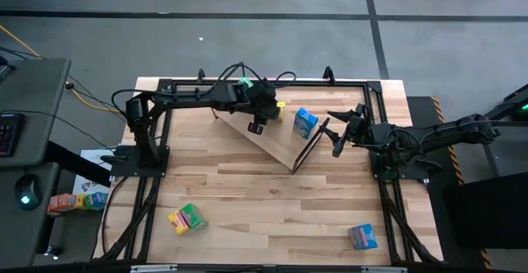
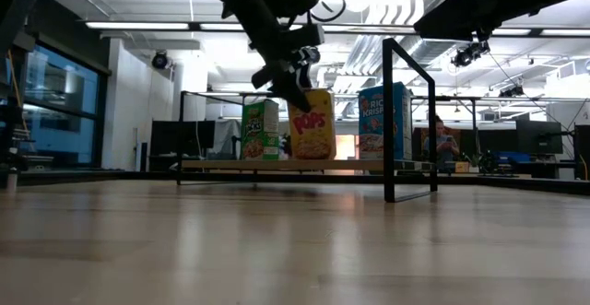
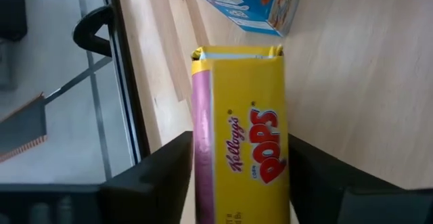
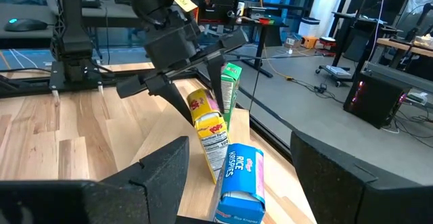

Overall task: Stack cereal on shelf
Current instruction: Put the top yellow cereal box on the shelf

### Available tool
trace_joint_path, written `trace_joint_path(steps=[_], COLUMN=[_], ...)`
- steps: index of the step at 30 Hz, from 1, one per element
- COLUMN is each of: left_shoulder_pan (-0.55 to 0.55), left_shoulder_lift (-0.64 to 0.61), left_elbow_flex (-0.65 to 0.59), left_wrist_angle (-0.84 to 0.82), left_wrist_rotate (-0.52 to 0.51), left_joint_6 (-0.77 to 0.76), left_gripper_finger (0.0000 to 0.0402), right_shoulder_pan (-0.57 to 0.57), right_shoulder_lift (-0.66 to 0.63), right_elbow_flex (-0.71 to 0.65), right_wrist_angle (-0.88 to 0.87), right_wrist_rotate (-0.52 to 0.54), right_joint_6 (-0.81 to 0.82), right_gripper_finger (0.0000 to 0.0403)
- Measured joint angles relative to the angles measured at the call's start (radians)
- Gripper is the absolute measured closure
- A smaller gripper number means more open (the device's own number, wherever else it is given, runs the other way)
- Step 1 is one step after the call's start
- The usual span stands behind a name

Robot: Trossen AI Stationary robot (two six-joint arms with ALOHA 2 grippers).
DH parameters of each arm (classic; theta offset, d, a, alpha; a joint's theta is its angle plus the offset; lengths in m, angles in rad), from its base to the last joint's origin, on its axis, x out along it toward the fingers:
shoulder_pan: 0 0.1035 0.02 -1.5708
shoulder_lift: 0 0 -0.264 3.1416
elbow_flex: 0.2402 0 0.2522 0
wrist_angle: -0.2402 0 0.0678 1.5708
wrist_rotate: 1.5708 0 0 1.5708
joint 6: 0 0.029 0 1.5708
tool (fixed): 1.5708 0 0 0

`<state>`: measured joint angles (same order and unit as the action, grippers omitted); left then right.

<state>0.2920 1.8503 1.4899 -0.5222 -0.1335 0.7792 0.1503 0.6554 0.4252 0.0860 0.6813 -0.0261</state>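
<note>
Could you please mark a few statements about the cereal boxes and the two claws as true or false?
1. Three boxes stand on the shelf. True: a green box, a yellow box and a blue box.
2. The left claw is at the blue box. False: it is at the yellow box.
3. A blue box lies on the table, off the shelf. True: the loose blue box.
4. The right claw holds a box. False: it is open and empty.
</note>
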Motion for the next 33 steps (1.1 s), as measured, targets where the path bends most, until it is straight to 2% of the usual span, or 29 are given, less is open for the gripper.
trace_joint_path(steps=[6,11,21,33], left_shoulder_pan=[0.0,-0.003,-0.005,-0.005], left_shoulder_lift=[0.0,0.0,0.0,-0.001], left_elbow_flex=[0.0,0.002,0.092,0.096], left_wrist_angle=[-0.002,-0.006,-0.041,-0.059], left_wrist_rotate=[-0.008,-0.031,-0.044,-0.042], left_joint_6=[0.0,0.01,0.01,0.01], left_gripper_finger=[0.0173,0.0173,0.0174,0.0174], right_shoulder_pan=[0.0,0.0,0.0,0.0], right_shoulder_lift=[0.0,0.0,0.0,0.0], right_elbow_flex=[0.0,0.0,0.0,0.0], right_wrist_angle=[0.0,0.0,0.0,0.0], right_wrist_rotate=[0.0,0.0,0.0,0.0], right_joint_6=[0.0,0.0,0.0,0.0], right_gripper_finger=[0.0153,0.0153,0.0153,0.0153])
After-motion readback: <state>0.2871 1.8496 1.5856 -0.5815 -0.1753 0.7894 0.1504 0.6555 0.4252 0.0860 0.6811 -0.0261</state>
